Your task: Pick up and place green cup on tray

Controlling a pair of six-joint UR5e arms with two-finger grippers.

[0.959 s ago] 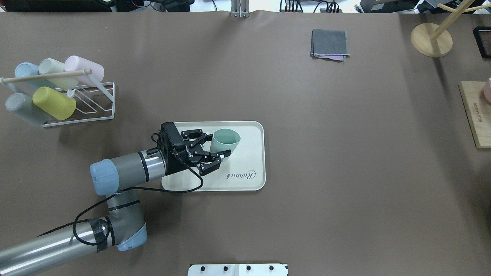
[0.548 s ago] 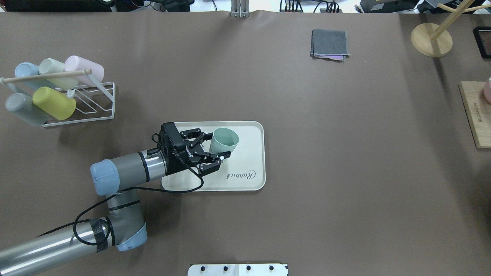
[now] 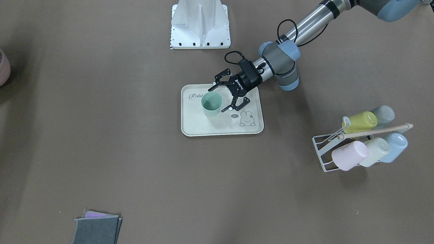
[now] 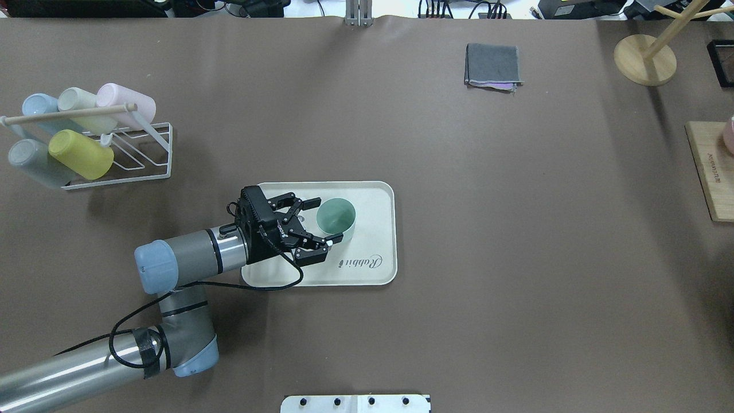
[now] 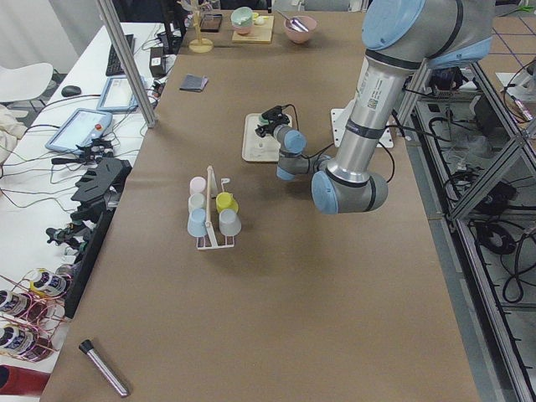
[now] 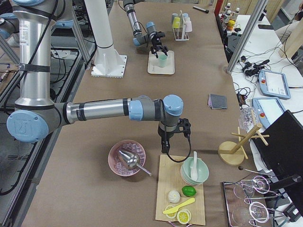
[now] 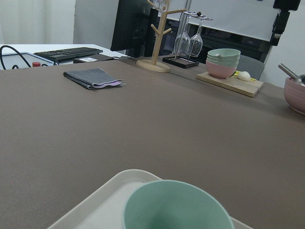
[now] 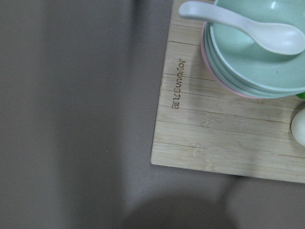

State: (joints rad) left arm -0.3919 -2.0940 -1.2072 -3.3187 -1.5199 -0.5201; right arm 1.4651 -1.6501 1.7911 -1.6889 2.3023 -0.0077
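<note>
Two fingers (image 4: 308, 202) of the left claw (image 4: 324, 222) stand spread wide, one on each side of the green cup (image 4: 336, 215), which sits upright and empty near the middle of the tray (image 4: 375, 198). Well apart on the worktop (image 4: 459, 229), a wire rack (image 4: 143, 155) holds five pastel cups (image 4: 80, 154) standing upside down. The right claw (image 6: 165, 151) hangs over the edge of a wooden board (image 8: 205, 138), just beside a stack of bowls (image 8: 257, 62) with a white spoon (image 8: 281, 40) in the top one; it is spread wide.
</note>
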